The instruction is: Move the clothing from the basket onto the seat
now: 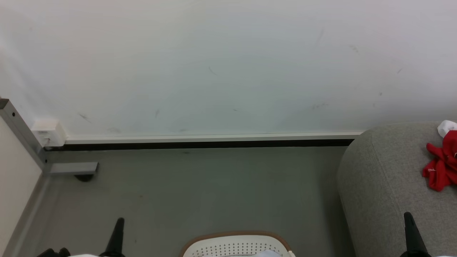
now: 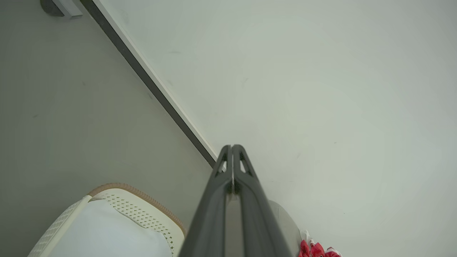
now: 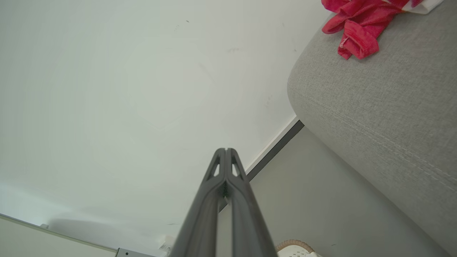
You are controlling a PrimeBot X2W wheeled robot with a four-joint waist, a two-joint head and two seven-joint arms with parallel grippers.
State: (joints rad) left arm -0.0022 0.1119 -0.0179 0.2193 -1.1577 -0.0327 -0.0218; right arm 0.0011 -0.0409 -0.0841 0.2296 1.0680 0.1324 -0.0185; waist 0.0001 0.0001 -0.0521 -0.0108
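The white perforated basket [image 1: 235, 244] with its light brown rim sits at the bottom centre of the head view; a white cloth [image 2: 107, 232] lies inside it. Red clothing [image 1: 441, 164] with a white piece [image 1: 447, 126] lies on the grey seat [image 1: 385, 178] at the right. The same red clothing [image 3: 357, 21] rests on the seat [image 3: 375, 107] in the right wrist view. My left gripper [image 1: 119, 223] is shut and holds nothing, left of the basket. My right gripper [image 1: 408, 217] is shut and empty, in front of the seat. Both point toward the wall.
A white wall [image 1: 221, 64] with a dark baseboard [image 1: 200, 144] runs across the back. A grey metal frame leg [image 1: 71, 167] and a white wall box [image 1: 48, 132] stand at the far left. Grey floor [image 1: 200, 192] lies between the wall and the basket.
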